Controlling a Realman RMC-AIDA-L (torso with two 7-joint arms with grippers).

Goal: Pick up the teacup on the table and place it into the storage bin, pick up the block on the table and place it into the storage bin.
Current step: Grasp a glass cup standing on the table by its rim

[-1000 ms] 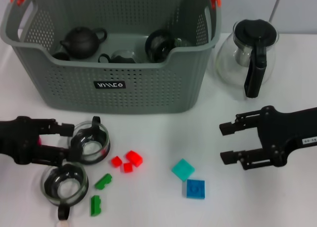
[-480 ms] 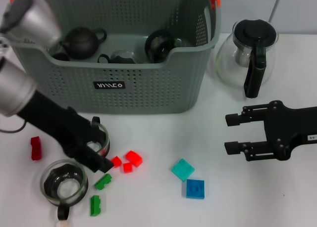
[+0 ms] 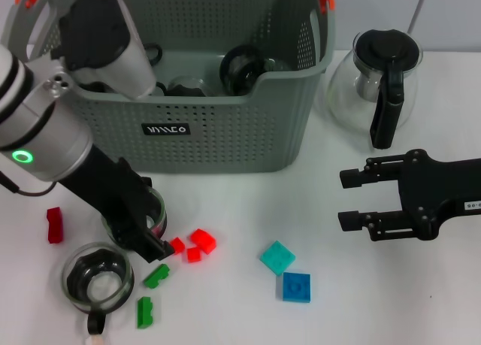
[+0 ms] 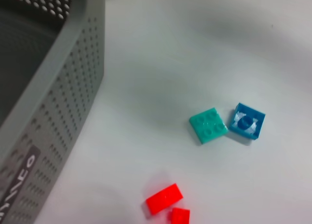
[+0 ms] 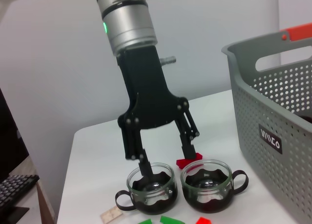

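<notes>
Two glass teacups stand on the table at the front left, one (image 3: pixel 150 206) nearer the storage bin (image 3: pixel 173 97) and one (image 3: pixel 98 279) nearer me. My left gripper (image 3: pixel 139 228) reaches down over the nearer-bin teacup (image 5: pixel 209 182) and stands open. Its fingertips are near the rim of that teacup. Neither cup is lifted. Red blocks (image 3: pixel 201 241), green blocks (image 3: pixel 156 276), a teal block (image 3: pixel 278 257) and a blue block (image 3: pixel 297 287) lie on the table. My right gripper (image 3: pixel 349 198) hovers open at the right, holding nothing.
A glass pot with a black handle (image 3: pixel 379 78) stands right of the bin. The bin holds a dark teapot and glassware (image 3: pixel 240 67). A lone red block (image 3: pixel 54 225) lies at the far left. The left wrist view shows the bin wall (image 4: pixel 58 112) and the teal block (image 4: pixel 208 125).
My left arm has swung from reaching in low from the left to coming down from above beside the bin. Both teacups stay on the table. My right gripper shifted only slightly.
</notes>
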